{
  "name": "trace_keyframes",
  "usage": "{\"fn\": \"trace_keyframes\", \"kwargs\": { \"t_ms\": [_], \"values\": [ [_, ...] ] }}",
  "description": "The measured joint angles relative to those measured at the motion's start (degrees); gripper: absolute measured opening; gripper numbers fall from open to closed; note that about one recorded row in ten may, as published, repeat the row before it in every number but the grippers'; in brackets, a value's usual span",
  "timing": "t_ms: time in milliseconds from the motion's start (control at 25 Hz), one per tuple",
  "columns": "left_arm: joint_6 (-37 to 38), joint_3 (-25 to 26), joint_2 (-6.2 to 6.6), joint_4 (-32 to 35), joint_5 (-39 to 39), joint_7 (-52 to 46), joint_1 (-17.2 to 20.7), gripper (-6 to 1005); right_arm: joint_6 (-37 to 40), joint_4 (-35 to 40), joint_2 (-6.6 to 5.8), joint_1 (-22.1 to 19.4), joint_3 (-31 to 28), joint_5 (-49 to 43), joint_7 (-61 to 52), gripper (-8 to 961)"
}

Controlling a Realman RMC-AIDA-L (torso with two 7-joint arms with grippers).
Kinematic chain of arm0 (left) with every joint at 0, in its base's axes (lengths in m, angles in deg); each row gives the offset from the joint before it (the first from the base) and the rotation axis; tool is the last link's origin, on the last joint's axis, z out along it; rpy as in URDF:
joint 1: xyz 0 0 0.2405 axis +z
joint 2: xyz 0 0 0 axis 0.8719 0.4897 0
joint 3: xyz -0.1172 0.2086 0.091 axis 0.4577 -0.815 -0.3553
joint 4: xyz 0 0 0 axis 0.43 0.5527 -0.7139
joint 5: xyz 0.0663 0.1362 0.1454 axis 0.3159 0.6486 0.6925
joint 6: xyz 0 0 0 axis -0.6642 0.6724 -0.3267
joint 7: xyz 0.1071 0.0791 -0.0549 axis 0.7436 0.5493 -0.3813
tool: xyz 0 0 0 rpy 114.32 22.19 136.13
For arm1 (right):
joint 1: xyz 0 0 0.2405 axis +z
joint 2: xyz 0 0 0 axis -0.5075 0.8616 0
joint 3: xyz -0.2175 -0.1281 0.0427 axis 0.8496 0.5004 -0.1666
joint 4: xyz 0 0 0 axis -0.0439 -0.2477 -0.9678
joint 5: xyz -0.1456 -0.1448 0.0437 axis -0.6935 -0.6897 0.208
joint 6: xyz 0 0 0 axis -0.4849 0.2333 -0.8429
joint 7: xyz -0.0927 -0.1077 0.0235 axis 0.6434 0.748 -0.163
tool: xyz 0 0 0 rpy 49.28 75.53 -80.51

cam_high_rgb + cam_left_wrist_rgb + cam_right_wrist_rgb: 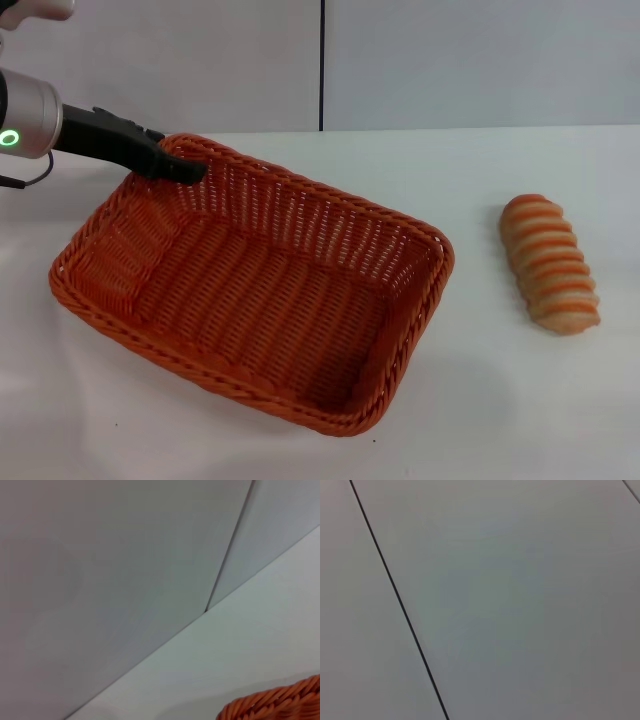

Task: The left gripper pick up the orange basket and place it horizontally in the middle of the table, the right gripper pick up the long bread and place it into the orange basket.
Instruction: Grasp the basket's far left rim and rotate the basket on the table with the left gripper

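1. Left end effector (178, 166), black two-fingered claw on a silver wrist with a green ring light, at the far left corner of the large rectangular orange woven basket (250, 285), tips touching or just over the braided rim; clenched on the rim or released cannot be told.
2. Basket lying skewed on the plain white tabletop (480, 400), stretching away from the claw toward the near right.
3. Striped oblong long bread (550, 263) well apart from the claw, beyond the basket's far end, untouched.
4. Right end effector out of sight; only wall panels in its wrist view.
5. Risk: corner-only hold likely to let the basket swing, tilt or slip during any turn.
6. Risk: swinging near-right corner possibly nudging the bread.
7. Open room: bare tabletop ahead of the claw and along the near side; narrower gap between basket and bread.
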Motion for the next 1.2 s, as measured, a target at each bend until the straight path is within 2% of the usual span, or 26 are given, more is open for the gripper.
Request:
{"fn": "trace_keyframes", "kwargs": {
  "t_ms": [280, 600, 800, 1040, 1200],
  "values": [
    [-0.65, -3.30, -0.07, -0.36, -0.01, -0.03, 0.09, 728, -0.78, 0.09, -0.12, 0.13, -0.67, 0.15, 0.00, 722],
    [-1.87, -4.18, -0.26, 1.35, -0.83, 0.15, 0.22, 516, -2.81, 0.00, 0.09, 1.09, -0.88, 0.19, 0.33, 722],
    [-2.67, -4.29, -0.35, 1.08, -0.89, 0.35, 0.05, 291, -3.55, -0.01, 0.11, 1.10, -0.98, 0.20, 0.38, 722],
    [-2.55, -4.22, -0.30, 1.29, -0.90, -0.18, 0.30, 210, -4.08, -0.05, 0.02, 1.19, -2.30, 0.21, 0.36, 722],
    [-2.02, -3.17, 0.00, 0.67, -0.90, -4.22, 0.00, 210, -4.12, -0.09, -0.08, 1.49, -2.57, 0.21, 0.15, 722]
  ]
}}
